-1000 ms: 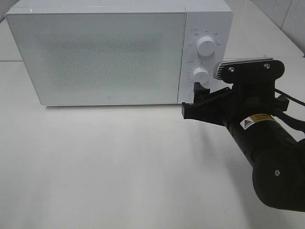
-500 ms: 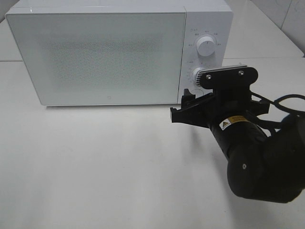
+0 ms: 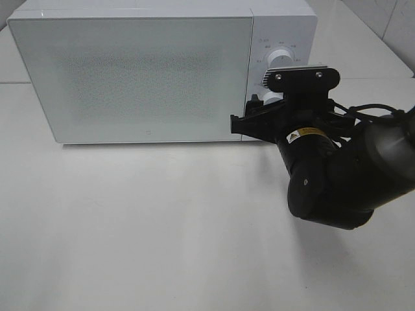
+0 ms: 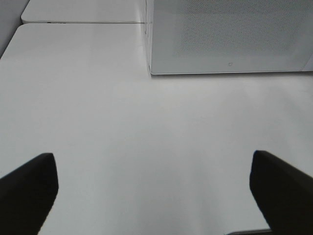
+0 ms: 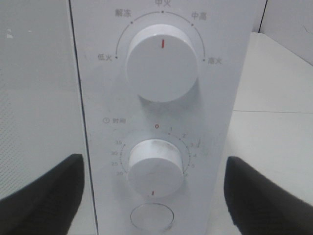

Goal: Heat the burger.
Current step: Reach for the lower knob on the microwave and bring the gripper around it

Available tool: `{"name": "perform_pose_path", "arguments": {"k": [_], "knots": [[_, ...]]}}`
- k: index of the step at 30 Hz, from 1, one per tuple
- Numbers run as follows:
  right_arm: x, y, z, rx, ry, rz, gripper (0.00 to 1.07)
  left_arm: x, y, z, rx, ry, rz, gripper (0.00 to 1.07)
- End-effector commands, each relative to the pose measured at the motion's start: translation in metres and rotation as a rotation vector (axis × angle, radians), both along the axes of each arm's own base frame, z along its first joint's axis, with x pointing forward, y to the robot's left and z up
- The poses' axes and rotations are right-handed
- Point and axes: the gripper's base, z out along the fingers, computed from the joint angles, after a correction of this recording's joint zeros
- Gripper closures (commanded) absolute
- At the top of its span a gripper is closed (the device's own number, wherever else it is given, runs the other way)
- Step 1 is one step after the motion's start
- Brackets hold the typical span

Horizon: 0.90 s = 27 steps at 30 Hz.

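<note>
Your right hand (image 3: 249,123) stands with fingers apart, one at each side of the lower knob (image 5: 155,169) of the microwave (image 3: 130,71), near the far edge of the bench (image 3: 162,220). Your left hand (image 4: 152,171) is spread too, above the bench. The shut door (image 3: 136,81) hides the inside; where the burger is, I cannot tell.

Microwave (image 3: 130,78) at the rear of the table (image 3: 130,227), with its door (image 3: 136,71) left of the control panel (image 3: 285,29). On the panel, the upper knob (image 5: 162,61) lies above the lower knob (image 5: 156,167), with the button (image 5: 152,217) beneath. The right gripper (image 3: 251,124) is before the lower knob, one finger to each side.
</note>
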Motion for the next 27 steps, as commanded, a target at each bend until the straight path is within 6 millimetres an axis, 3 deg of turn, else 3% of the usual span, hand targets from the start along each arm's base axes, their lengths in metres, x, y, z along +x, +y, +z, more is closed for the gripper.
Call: {"name": "perform_pose_path", "arguments": {"k": [1,17,27], "knots": [[0.006,0.0,0.005,-0.013,-0.056,0.0,0.31,-0.003,0.0,0.0,0.001,-0.03,-0.001,0.06],[0.037,0.002,-0.019,-0.033,-0.013,0.006,0.31,-0.003,0.0,0.0,0.001,-0.03,-0.001,0.06],[0.039,0.0,-0.019,-0.034,-0.016,-0.003,0.31,-0.002,0.0,0.0,0.001,-0.025,-0.001,0.06]]}}
